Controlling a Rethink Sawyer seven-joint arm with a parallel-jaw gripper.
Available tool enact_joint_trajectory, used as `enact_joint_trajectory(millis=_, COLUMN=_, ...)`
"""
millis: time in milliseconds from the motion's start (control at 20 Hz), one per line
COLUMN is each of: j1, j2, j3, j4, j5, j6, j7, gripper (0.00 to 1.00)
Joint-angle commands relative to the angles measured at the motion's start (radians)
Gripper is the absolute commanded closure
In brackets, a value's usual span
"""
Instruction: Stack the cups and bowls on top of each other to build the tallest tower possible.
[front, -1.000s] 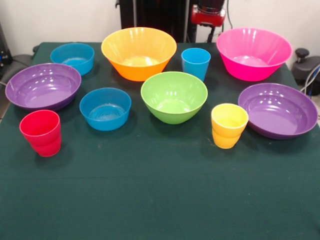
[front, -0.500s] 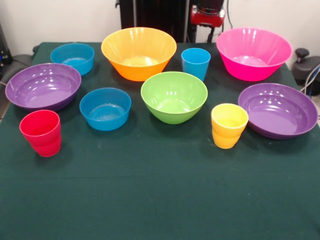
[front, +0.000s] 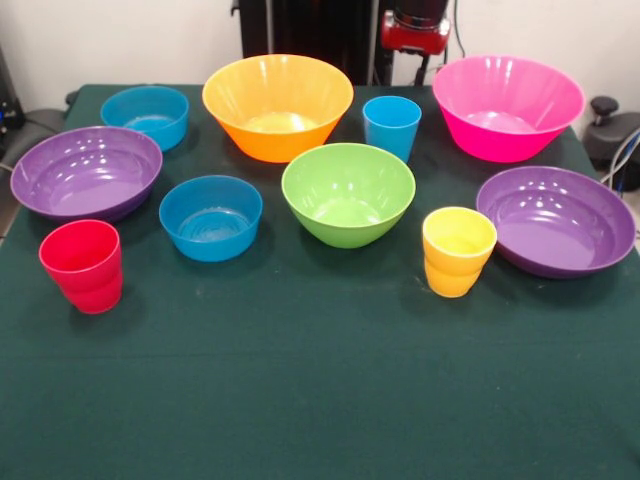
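**Ten pieces laid out singly on green cloth; no tower begun**

Holdings, all upright, mouths up, each standing apart from the rest on the table (front: 320, 400):

- Orange bowl (front: 277, 105), large, far centre.
- Pink bowl (front: 507, 106), large, far right.
- Lime green bowl (front: 348, 193), medium, centre.
- Purple bowl (front: 86, 172), wide and shallow, left; second purple bowl (front: 556, 220), right.
- Blue bowl (front: 146, 115), small, far left; second blue bowl (front: 211, 216), nearer, left of the green one.
- Blue cup (front: 392, 125), plain taper, between the orange and pink bowls.
- Red cup (front: 82, 265), stepped waist, near left.
- Yellow cup (front: 458, 250), stepped waist, just beside the right purple bowl.

Claw: no fingers show; only a red and black part of the arm (front: 415, 30) appears at the top edge, so whether the claw is released or clenched cannot be told.

Condition: nothing nested, nothing stacked. Task judged to be at its start.

Risks, as judged from the layout:

- Glossy, rounded walls likely give a poor grip; a pinch on a rim may slip or tip the piece.
- The wide bowls probably exceed what a small claw spans, leaving only a rim hold.
- Upright nesting adds little height per piece.
- A narrow cup as base makes a tippy column.
- The yellow cup's closeness to the purple bowl invites a knock on approach.
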Motion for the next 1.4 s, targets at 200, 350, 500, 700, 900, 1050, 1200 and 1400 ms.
enact_joint_trajectory(millis=200, j1=-0.008, j2=-0.044, j3=0.108, j4=-0.191, j5=0.062, j6=0.180, j7=0.109, gripper=0.00)
enact_joint_trajectory(millis=350, j1=-0.007, j2=-0.052, j3=0.104, j4=-0.213, j5=0.064, j6=0.218, j7=0.100, gripper=0.00)
enact_joint_trajectory(millis=500, j1=0.005, j2=-0.060, j3=0.096, j4=-0.227, j5=0.062, j6=0.246, j7=0.097, gripper=0.00)
enact_joint_trajectory(millis=700, j1=0.010, j2=-0.093, j3=0.089, j4=-0.216, j5=0.053, j6=0.291, j7=0.100, gripper=0.00)
enact_joint_trajectory(millis=900, j1=0.014, j2=-0.148, j3=0.079, j4=-0.197, j5=0.048, j6=0.358, j7=0.097, gripper=0.00)
enact_joint_trajectory(millis=1050, j1=0.014, j2=-0.176, j3=0.073, j4=-0.197, j5=0.045, j6=0.399, j7=0.092, gripper=0.00)
enact_joint_trajectory(millis=1200, j1=0.011, j2=-0.194, j3=0.074, j4=-0.200, j5=0.042, j6=0.437, j7=0.088, gripper=0.00)
enact_joint_trajectory(millis=1400, j1=0.007, j2=-0.224, j3=0.076, j4=-0.194, j5=0.040, j6=0.477, j7=0.091, gripper=0.00)
